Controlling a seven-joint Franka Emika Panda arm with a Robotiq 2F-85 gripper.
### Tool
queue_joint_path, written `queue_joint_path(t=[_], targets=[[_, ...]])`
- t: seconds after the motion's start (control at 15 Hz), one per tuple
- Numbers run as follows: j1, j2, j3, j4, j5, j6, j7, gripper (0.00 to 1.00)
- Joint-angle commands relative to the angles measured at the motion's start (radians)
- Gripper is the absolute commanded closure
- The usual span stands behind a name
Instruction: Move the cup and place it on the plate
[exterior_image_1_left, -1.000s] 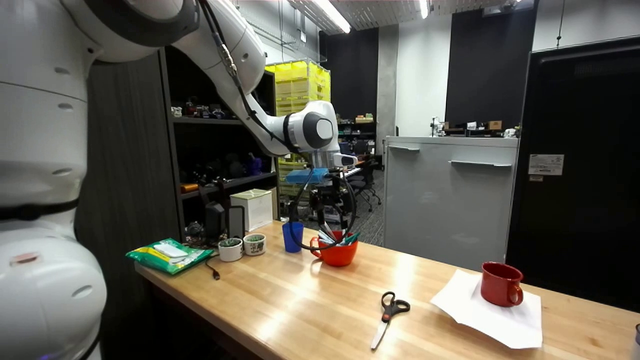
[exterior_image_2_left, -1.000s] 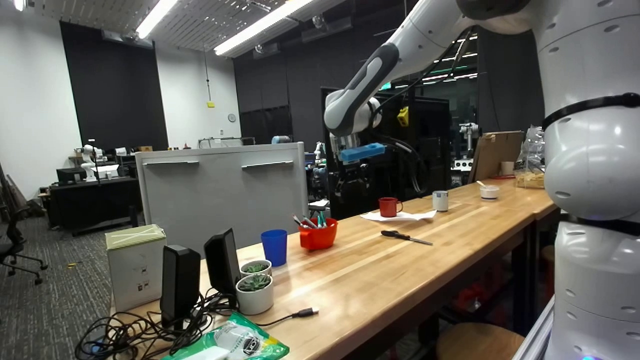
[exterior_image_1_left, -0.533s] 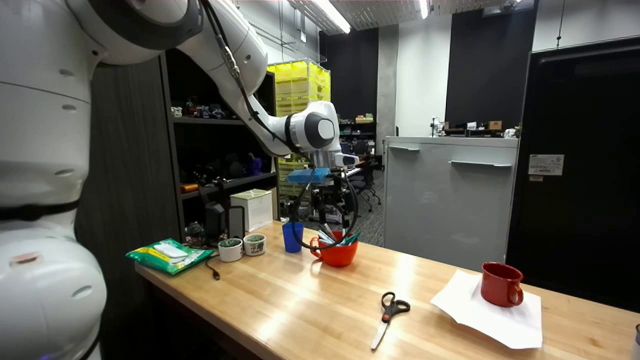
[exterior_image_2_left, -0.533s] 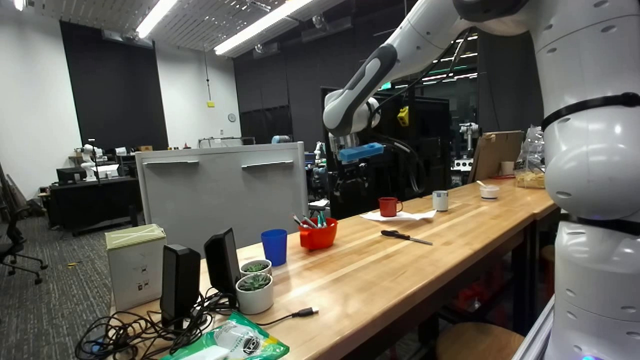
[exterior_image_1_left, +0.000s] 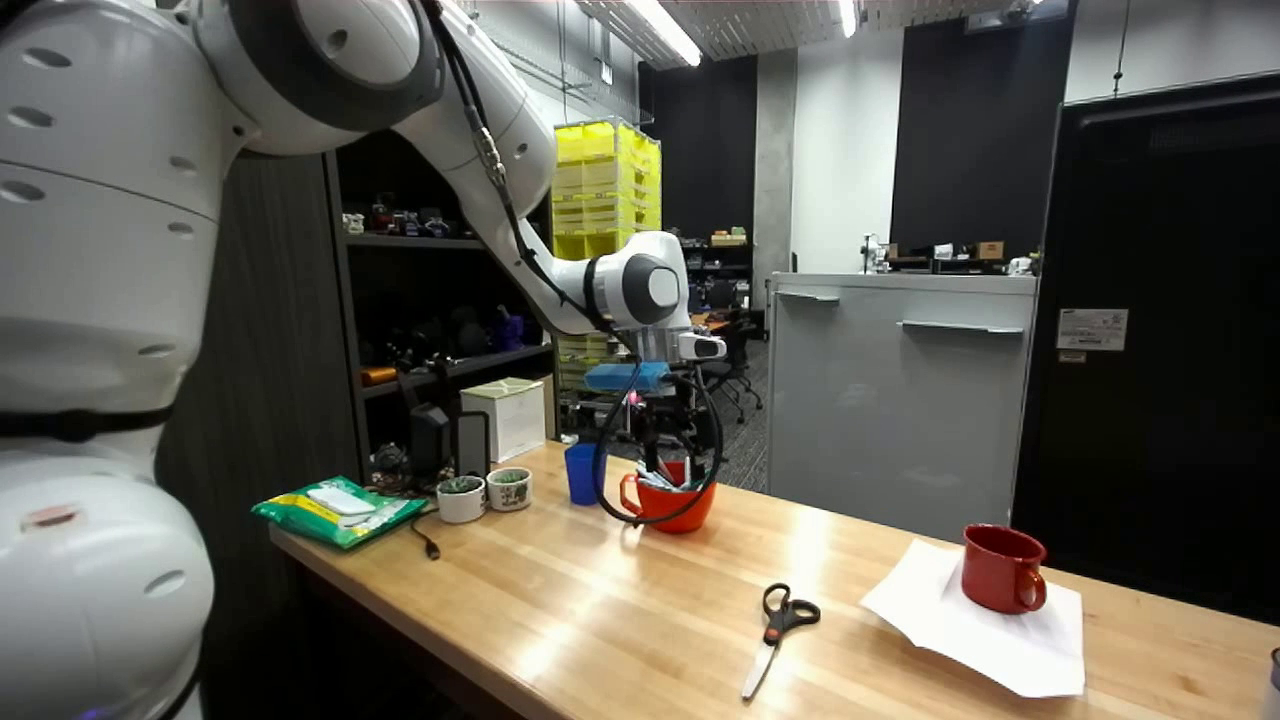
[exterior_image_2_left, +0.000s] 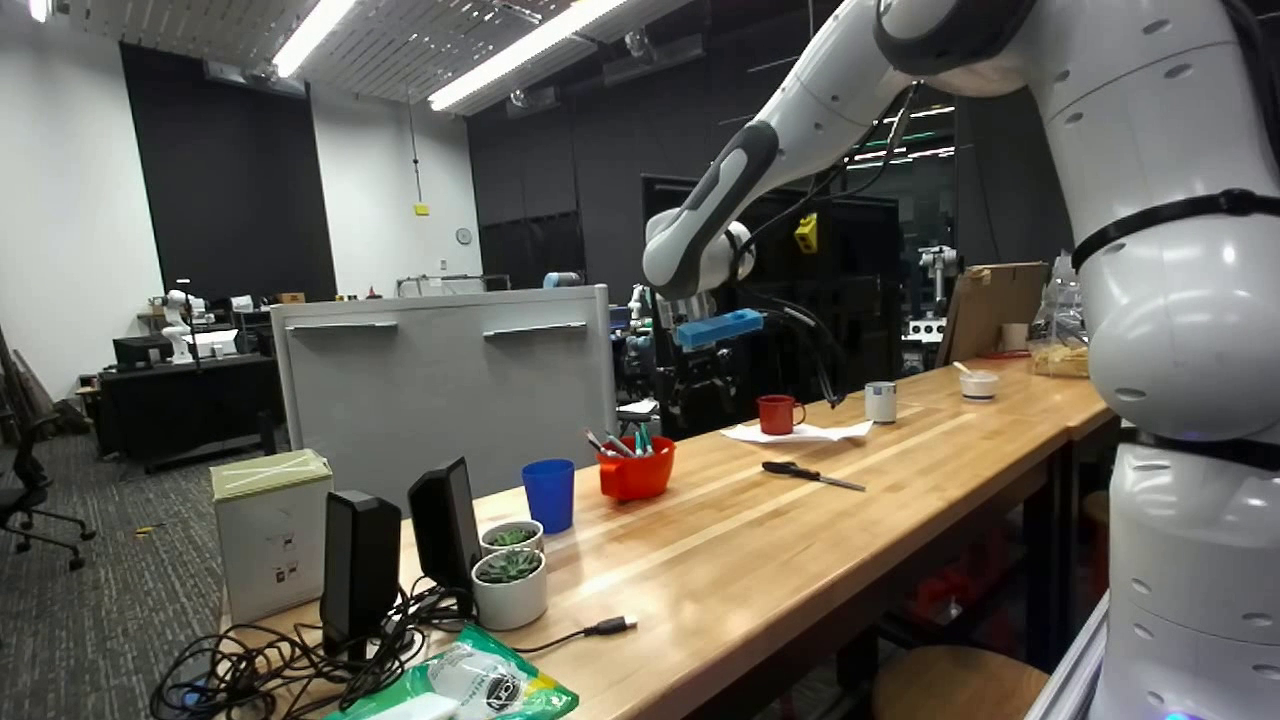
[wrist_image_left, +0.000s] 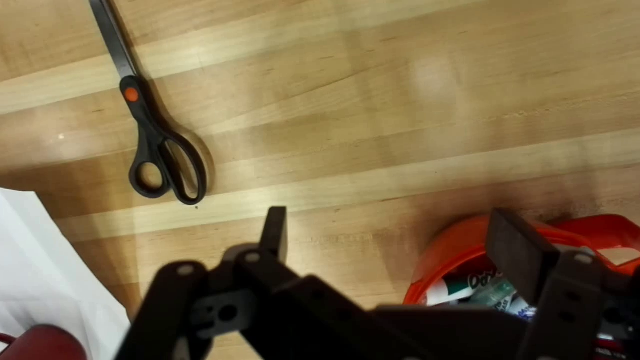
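Observation:
The cup, a wide, low red vessel with a handle, stands upright on the table and holds several markers. It also shows in an exterior view and at lower right in the wrist view. The plate, a flat white sheet, lies farther along the table and shows at left in the wrist view. My gripper is open and empty. In the wrist view its right finger overlaps the cup's rim and markers, its left finger the bare table. In an exterior view the gripper hangs just above the cup.
A red mug stands on the white sheet. Scissors lie between cup and sheet. A blue cup stands beside the red cup. White planters, speakers and a white mug are also on the table.
The arm has come down and shifted slightly, bringing the gripper closer to the cup, mostly in the last half second. The cup, sheet and other objects have not moved.

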Motion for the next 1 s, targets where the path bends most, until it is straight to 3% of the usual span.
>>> queue_joint_path(t=[0.0, 0.93], targets=[[0.016, 0.069, -0.018, 0.066, -0.001, 0.006, 0.012, 0.0], [0.041, 0.304, -0.038, 0.326, 0.013, -0.006, 0.019, 0.0]])
